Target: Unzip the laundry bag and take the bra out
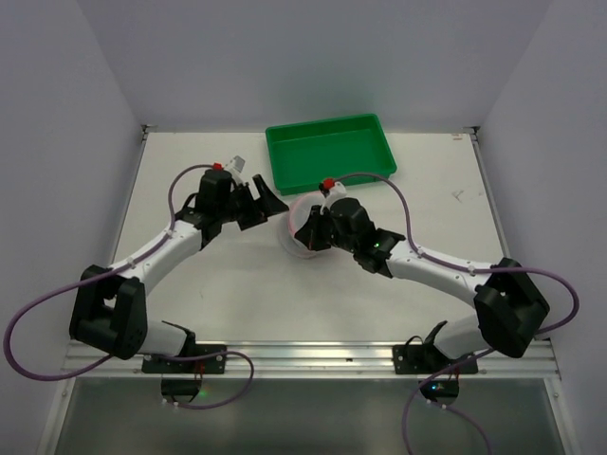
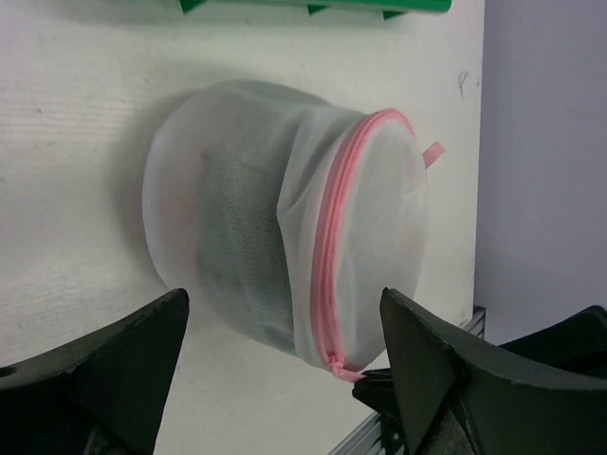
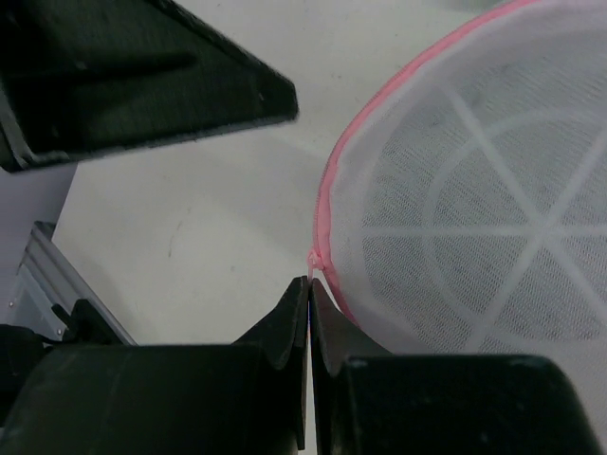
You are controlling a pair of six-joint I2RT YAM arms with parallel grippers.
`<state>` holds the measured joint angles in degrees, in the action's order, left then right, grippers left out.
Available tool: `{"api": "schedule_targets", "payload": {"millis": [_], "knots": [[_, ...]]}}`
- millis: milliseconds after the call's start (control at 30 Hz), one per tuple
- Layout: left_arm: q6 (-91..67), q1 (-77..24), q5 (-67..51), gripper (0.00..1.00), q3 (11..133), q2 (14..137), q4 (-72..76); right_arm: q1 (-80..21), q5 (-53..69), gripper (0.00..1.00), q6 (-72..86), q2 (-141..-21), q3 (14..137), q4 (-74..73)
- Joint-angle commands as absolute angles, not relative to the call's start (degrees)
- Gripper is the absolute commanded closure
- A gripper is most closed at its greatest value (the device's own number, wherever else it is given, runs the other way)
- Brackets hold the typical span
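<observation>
The zipper pull (image 3: pixel 314 257), mid-frame, is pinched by the clamped right claw (image 3: pixel 308 284); the laundry bag (image 3: pixel 474 190) should be braced by the wide-spread left claw (image 2: pixel 283 313) before pulling.

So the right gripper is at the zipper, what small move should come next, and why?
Probably bring the left gripper forward and close it on the bag. The right gripper looks shut on the pull at the end of the pink trim, but the left one is open and apart from the bag, so nothing holds it. Pulling the zipper now would likely just drag the bag.
</observation>
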<state>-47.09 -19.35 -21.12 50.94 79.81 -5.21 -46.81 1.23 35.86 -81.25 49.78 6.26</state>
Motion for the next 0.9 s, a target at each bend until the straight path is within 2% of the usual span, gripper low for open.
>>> {"api": "schedule_targets", "payload": {"millis": [0, 200, 300, 333, 367, 433, 667, 767, 867], "knots": [[-50.00, -22.58, -22.32, 0.16, 48.09, 78.31, -3.35, -47.90, 1.76, 1.00, 36.83, -83.14, 53.26, 10.02], [-51.85, -27.42, -21.54, 0.34, 47.90, 80.67, -1.05, -48.34, 1.85, 1.00, 37.35, -84.02, 53.26, 10.63], [-52.47, -28.12, -21.71, 0.56, 47.29, 81.74, 1.23, -48.43, 1.41, 1.00, 37.18, -83.41, 52.65, 10.20], [-52.56, -28.12, -21.45, 0.66, 47.02, 81.56, 1.67, -48.43, 0.80, 1.00, 36.92, -82.63, 52.39, 9.50], [-52.56, -28.12, -20.40, 0.86, 46.76, 81.30, 1.67, -48.43, 0.36, 1.00, 36.74, -82.01, 51.43, 8.97], [-51.95, -27.95, -18.90, 1.00, 46.93, 80.51, 0.45, -48.43, 0.09, 1.00, 35.52, -79.38, 50.11, 6.35], [-50.45, -23.83, -19.68, 1.00, 47.64, 80.51, 0.09, -47.20, -6.33, 1.00, 31.20, -67.52, 37.73, -1.66], [-49.31, -22.94, -21.69, 1.00, 48.43, 81.21, 0.35, -47.20, -4.23, 1.00, 29.54, -63.11, 36.56, -3.07], [-45.28, -22.59, -27.83, 1.00, 52.81, 85.15, 0.18, -47.28, -1.07, 1.00, 28.04, -63.71, 38.22, -2.73]]}}
